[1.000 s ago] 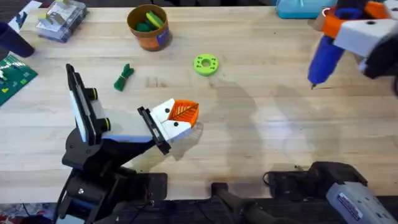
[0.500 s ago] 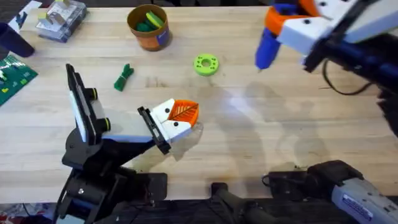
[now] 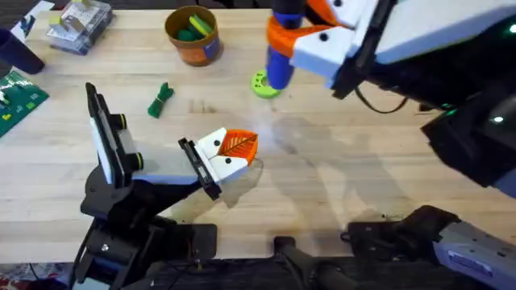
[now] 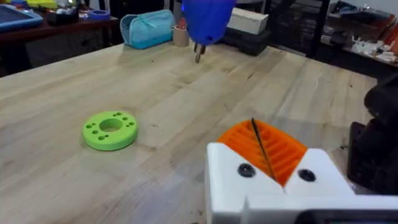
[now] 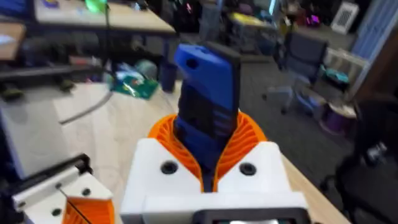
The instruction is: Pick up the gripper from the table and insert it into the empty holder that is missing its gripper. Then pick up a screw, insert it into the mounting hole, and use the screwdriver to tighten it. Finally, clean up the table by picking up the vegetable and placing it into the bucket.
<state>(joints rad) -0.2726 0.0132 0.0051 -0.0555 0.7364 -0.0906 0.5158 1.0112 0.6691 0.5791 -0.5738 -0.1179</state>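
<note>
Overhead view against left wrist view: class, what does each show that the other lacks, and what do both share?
Overhead alone: the bucket, the vegetable and the right gripper clamping the screwdriver. Left wrist alone: a light blue pouch at the table's far edge. Both: the green ring and the screwdriver above the wood.

A thick blue cylindrical screwdriver point(image 3: 280, 58) hangs tip-down above the pale butcher-block table point(image 3: 363, 177). A ribbed orange gripper piece point(image 3: 239, 145) sits seated in the white wedge-shaped holder point(image 3: 218, 157). A dark green toy vegetable point(image 3: 160, 99) lies on the table, near the round orange-brown bucket point(image 3: 194, 36).
</note>
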